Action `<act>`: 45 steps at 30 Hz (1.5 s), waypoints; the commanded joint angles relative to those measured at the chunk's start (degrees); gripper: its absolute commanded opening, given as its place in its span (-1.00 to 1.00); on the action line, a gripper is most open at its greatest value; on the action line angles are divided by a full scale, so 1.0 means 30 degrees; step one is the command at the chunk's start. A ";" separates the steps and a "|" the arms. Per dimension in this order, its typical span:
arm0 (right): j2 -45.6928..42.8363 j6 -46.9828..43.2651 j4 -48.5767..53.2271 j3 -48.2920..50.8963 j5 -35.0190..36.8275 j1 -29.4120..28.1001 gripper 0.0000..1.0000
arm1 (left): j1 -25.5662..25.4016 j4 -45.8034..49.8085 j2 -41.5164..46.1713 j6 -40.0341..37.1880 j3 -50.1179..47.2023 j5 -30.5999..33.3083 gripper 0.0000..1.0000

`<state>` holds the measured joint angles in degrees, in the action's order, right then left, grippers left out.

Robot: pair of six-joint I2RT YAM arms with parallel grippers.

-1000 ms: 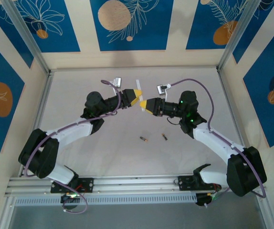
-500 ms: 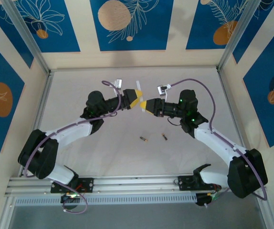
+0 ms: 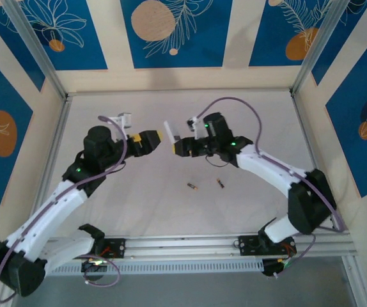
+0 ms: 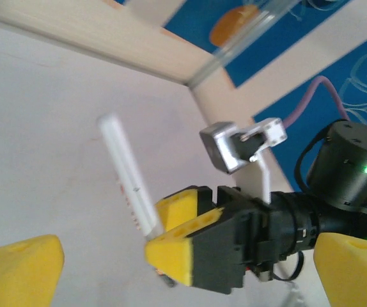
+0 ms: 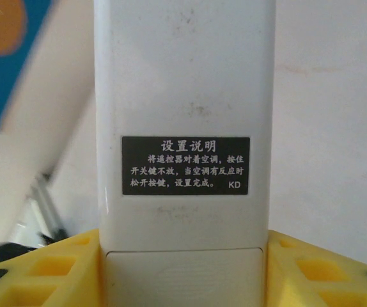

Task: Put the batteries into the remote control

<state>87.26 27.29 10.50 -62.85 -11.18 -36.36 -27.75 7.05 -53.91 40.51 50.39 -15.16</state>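
Overhead, the left jaws are gaping open, empty, at centre-left. The right jaws beside them are gripping the flat white plastic remote control [image 3: 170, 132]. Two tiny dark, gold-ended cylindrical batteries [image 3: 192, 186] [image 3: 220, 183] are lying on the pale table [image 3: 107, 115] below.

Left wrist view: the remote control [image 4: 131, 179] is slanting edge-on, left of centre.

Right wrist view: its black-labelled back [image 5: 183, 83] is standing between yellow pads [image 5: 43, 275].

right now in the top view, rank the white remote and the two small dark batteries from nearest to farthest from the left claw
1. Flat white rectangular remote control, held in the right claw, just beside the left claw.
2. Small dark gold-ended cylindrical battery, the left one of the pair, toward the bases.
3. Its twin battery, further right.
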 commanded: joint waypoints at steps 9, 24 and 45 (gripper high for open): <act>0.7109 -0.5823 0.5354 -0.5679 0.8415 -0.4382 -0.05 | 0.0169 0.7264 0.5215 -0.2541 -0.0391 0.6105 1.00; 1.0016 -0.8716 0.4497 -0.5998 1.1519 -0.6152 -0.03 | 0.0171 0.8470 0.6266 -0.2820 -0.0636 0.6041 1.00; 0.9865 -0.7199 0.4109 -0.5406 1.0770 -0.5797 0.47 | 0.0171 0.8528 0.3865 -0.2650 -0.0745 0.6327 1.00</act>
<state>117.47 4.16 23.51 -79.85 22.26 -53.95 -27.64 32.25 -41.41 32.99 47.75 2.70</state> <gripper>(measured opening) 0.730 0.998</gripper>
